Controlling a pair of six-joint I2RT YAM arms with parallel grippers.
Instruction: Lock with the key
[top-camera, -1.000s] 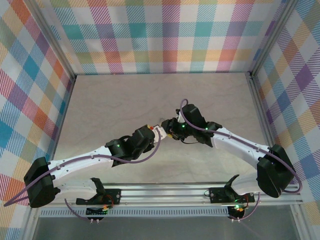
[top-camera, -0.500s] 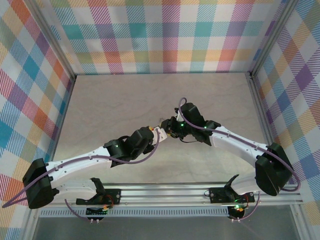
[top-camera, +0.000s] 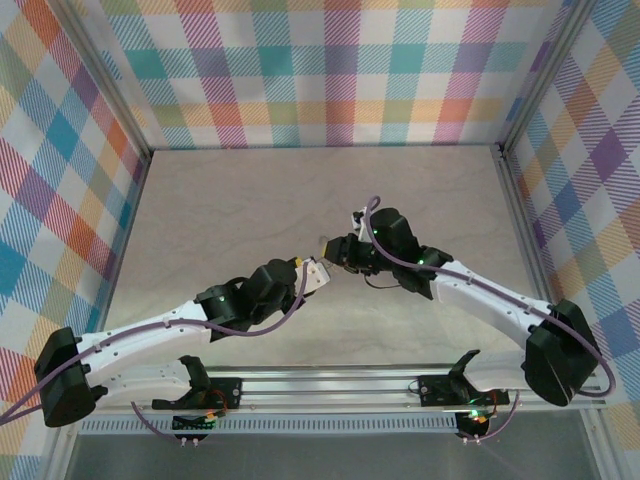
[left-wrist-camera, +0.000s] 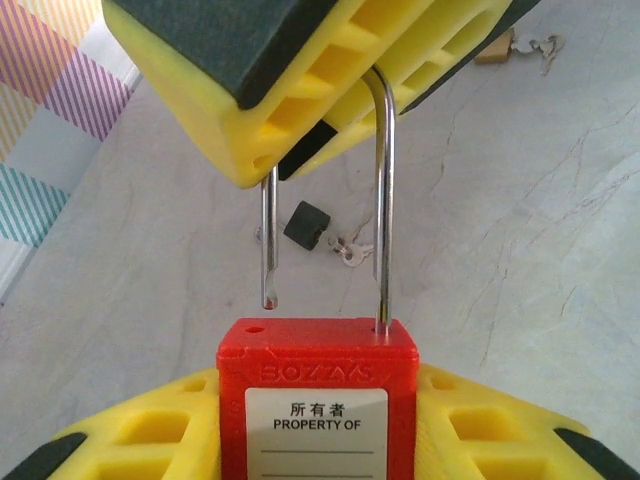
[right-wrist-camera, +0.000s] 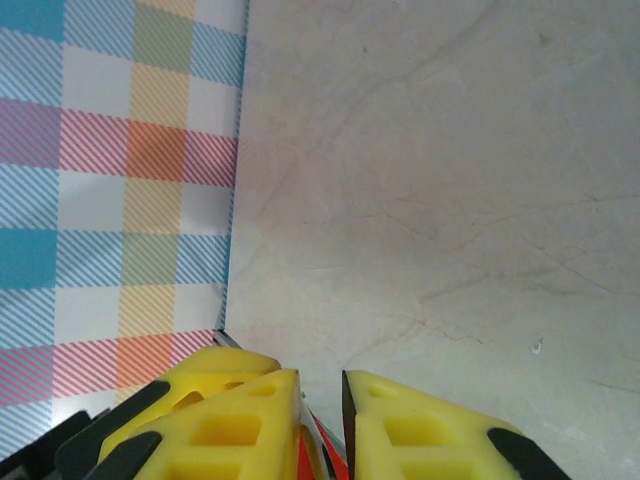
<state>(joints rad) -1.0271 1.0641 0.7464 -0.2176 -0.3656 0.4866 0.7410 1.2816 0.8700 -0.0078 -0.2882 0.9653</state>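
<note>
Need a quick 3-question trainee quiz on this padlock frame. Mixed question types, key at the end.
1. True or false: the shackle of the red padlock is snapped shut.
2. What grips the padlock's body? A) the left pincer B) the right pincer C) nothing, it lies flat on its own
3. Short answer: what lies on the table just behind the shackle?

Key
1. False: the short leg hangs clear of its hole.
2. A
3. A black padlock with small silver keys beside it.
</note>
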